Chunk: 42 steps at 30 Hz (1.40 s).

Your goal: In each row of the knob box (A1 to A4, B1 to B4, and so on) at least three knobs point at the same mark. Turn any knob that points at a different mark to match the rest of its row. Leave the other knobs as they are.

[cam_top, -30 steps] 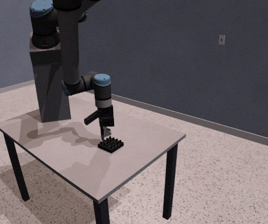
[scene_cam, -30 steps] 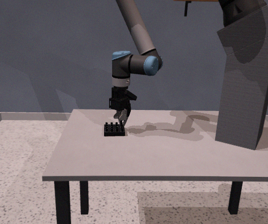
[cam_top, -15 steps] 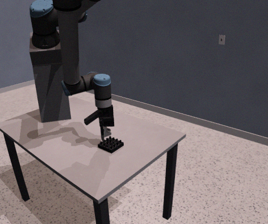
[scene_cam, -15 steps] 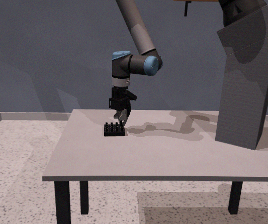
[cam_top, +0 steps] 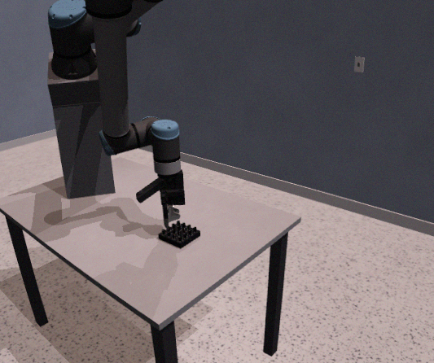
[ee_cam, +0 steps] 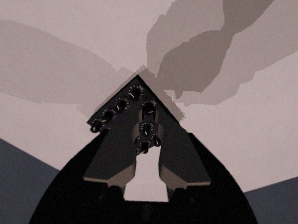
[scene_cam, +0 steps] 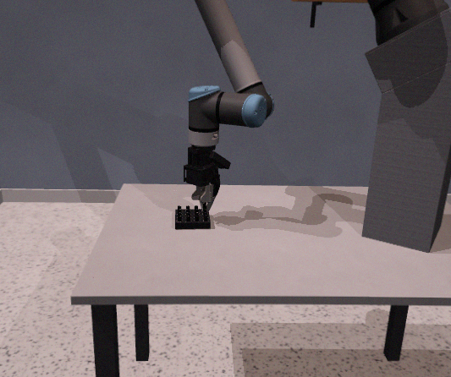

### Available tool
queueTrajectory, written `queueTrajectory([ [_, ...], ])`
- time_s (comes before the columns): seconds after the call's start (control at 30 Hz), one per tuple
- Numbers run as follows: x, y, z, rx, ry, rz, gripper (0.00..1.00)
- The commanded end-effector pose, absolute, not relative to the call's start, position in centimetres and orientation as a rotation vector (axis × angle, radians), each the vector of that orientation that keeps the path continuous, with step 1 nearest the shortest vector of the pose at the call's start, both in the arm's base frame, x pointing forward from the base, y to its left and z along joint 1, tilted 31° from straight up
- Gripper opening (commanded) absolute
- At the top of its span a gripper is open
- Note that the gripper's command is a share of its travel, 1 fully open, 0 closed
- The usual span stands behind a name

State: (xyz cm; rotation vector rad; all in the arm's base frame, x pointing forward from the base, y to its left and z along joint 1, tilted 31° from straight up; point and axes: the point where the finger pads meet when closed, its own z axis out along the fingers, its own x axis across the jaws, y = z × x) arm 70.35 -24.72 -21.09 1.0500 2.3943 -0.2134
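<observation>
The black knob box (cam_top: 173,242) (scene_cam: 192,226) (ee_cam: 162,106) lies flat on the table, with several upright black knobs in rows. My gripper (cam_top: 168,225) (scene_cam: 206,209) (ee_cam: 148,107) points straight down at the box's edge nearest the robot base. Its fingers are nearly together, one on each side of a knob (ee_cam: 149,106) close to the box's corner in the wrist view, and look shut on it. A line of knobs (ee_cam: 122,104) left of the fingers is uncovered. The fingers and the gripper body hide much of the box in the wrist view. The marks and pointing directions are too small and dark to read.
The table (cam_top: 109,260) (scene_cam: 244,262) bears the box. The robot's grey pedestal (cam_top: 85,150) (scene_cam: 414,169) stands at the table's far end in the top view and at the right in the exterior view. Neighbouring knobs stand close around the fingers. Arm shadows fall across the table.
</observation>
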Motion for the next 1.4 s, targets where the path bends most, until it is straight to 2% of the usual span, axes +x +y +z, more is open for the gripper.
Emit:
queueTrajectory([
  [0.0,70.36,-24.7,-21.04,1.049,2.394,-0.213,0.04],
  [1.37,70.35,-24.69,-21.05,1.097,2.37,-0.199,0.04],
])
